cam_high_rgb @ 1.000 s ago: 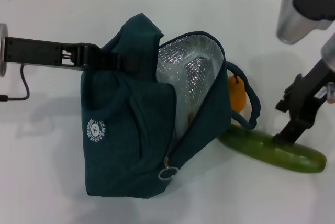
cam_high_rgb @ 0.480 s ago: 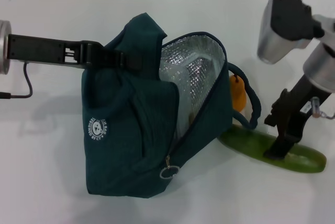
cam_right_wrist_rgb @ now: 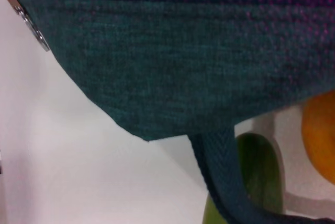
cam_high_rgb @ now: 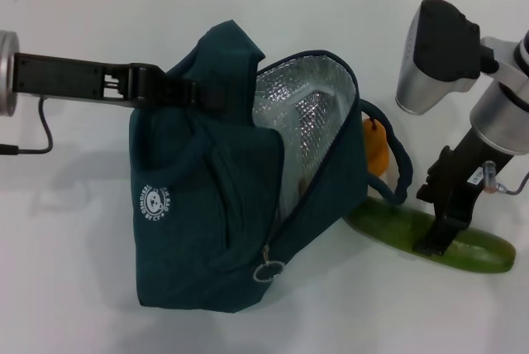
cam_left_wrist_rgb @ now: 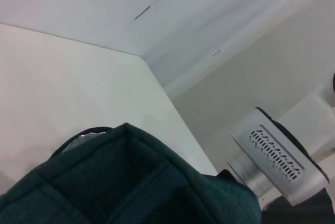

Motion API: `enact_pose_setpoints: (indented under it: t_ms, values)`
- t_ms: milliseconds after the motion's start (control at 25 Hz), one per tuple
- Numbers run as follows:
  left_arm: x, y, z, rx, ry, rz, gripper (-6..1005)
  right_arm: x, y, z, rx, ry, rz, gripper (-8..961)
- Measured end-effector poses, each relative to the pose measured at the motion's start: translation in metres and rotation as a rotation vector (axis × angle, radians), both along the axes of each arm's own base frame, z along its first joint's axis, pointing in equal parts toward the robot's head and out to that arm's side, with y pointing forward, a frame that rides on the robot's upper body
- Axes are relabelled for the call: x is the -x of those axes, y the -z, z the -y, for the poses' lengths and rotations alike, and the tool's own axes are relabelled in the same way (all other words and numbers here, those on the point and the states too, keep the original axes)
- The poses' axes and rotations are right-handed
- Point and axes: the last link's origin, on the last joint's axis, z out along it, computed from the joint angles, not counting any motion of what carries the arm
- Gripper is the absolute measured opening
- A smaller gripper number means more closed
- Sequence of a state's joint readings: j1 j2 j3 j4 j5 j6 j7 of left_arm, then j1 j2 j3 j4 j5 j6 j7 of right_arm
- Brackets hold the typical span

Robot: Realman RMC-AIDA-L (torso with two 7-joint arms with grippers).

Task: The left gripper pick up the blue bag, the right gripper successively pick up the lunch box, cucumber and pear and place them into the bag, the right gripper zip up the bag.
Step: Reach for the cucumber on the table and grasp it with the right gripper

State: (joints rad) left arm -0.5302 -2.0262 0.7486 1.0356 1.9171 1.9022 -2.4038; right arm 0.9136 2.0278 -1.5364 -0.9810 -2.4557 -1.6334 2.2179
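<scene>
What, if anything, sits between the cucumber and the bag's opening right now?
The bag's loose handle droops over the cucumber's near end, and the pear rests beside the bag wall there. The right gripper is down on the cucumber; the left gripper holds the bag.

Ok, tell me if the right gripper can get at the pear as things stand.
Probably not directly. The pear sits tucked behind the bag, with a bag handle looped in front of it, and the right gripper is down on the cucumber. It would likely need to come from above.
</scene>
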Motion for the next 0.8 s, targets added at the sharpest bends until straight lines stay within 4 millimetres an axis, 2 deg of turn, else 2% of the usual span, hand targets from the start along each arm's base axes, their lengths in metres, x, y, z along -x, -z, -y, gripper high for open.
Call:
enact_pose_setpoints:
  t_ms: [800]
  values:
    - [-0.001, -0.001, -0.001, 0.000, 0.002, 0.000, 49, -0.006, 0.013, 0.003, 0.025, 0.002, 0.030, 802]
